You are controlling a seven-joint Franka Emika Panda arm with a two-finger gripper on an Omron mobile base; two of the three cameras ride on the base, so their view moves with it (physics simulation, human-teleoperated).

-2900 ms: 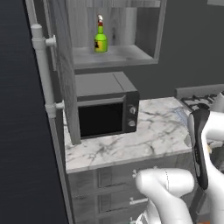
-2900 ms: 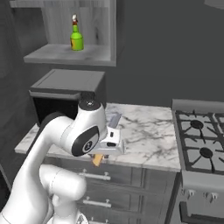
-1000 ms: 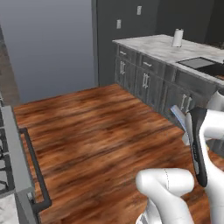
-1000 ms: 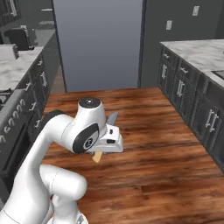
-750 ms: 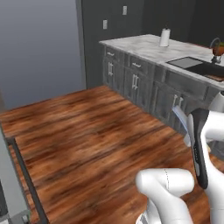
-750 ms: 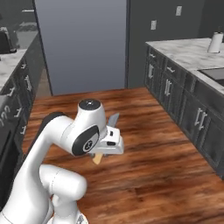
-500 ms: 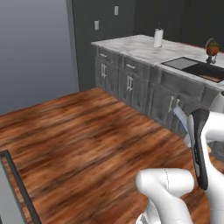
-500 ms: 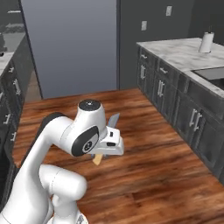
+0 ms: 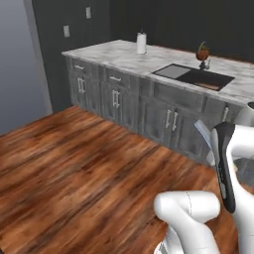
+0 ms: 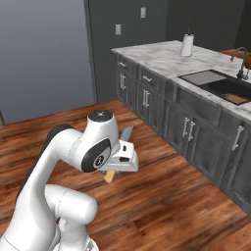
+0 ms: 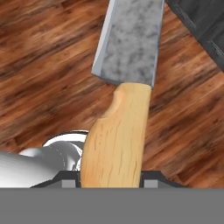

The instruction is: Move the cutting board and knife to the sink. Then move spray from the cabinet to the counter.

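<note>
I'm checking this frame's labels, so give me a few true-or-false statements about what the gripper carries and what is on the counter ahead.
1. The gripper holds a knife by its wooden handle. True.
2. The knife blade points up at the ceiling. False: in the hand view it reaches out over the wooden floor.
3. A white paper-towel roll stands on the marble counter. True.
4. Something reddish-brown stands beside the sink. True; what it is cannot be told at this size.
5. The green spray bottle stands beside the sink. False: only a faucet and something reddish-brown show there.
</note>
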